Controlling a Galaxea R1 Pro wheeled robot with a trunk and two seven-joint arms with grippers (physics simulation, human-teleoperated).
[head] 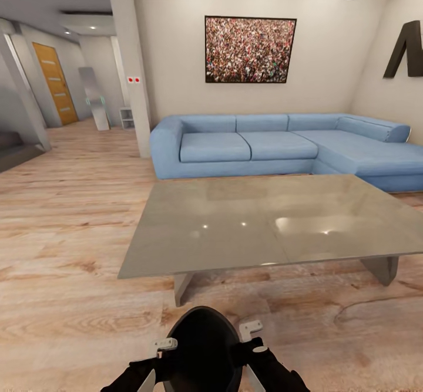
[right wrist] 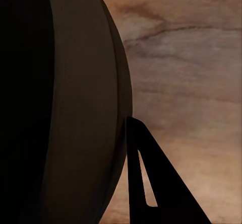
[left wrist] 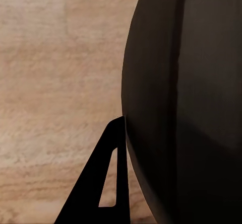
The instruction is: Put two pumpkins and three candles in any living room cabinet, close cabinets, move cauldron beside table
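1. The cauldron [head: 205, 345] sits at the bottom centre of the head view, held up between the 2 arms above the wooden floor [head: 70, 216]. It is matte black with a smooth, round belly, and from above it reads as a dark dome with a faint grey sheen along its upper curve.
2. In the left wrist view the cauldron [left wrist: 186, 103] shows as a broad, dark, bulging wall with a soft vertical band of lighter grey. In the right wrist view the cauldron [right wrist: 65, 103] looks brownish-black, with a thin seam curving down its side.
3. The left gripper [head: 157, 357] is pressed to the cauldron's left flank. 1 black finger [left wrist: 108, 178] shows in its wrist view, its tip touching the pot's wall. The other finger is hidden, so I cannot tell how wide the jaws stand.
4. The right gripper [head: 254, 339] is set against the cauldron's right flank. 1 black finger [right wrist: 151, 178] lies right along the pot's side. Its partner is out of sight, so its opening cannot be judged either.
5. The cauldron is just in front of a low table [head: 264, 222] with a glossy grey top, and apart from it, with a strip of floor between.
6. Beyond the table stands a blue corner sofa [head: 282, 145] against a pale wall, under a framed picture [head: 250, 49].
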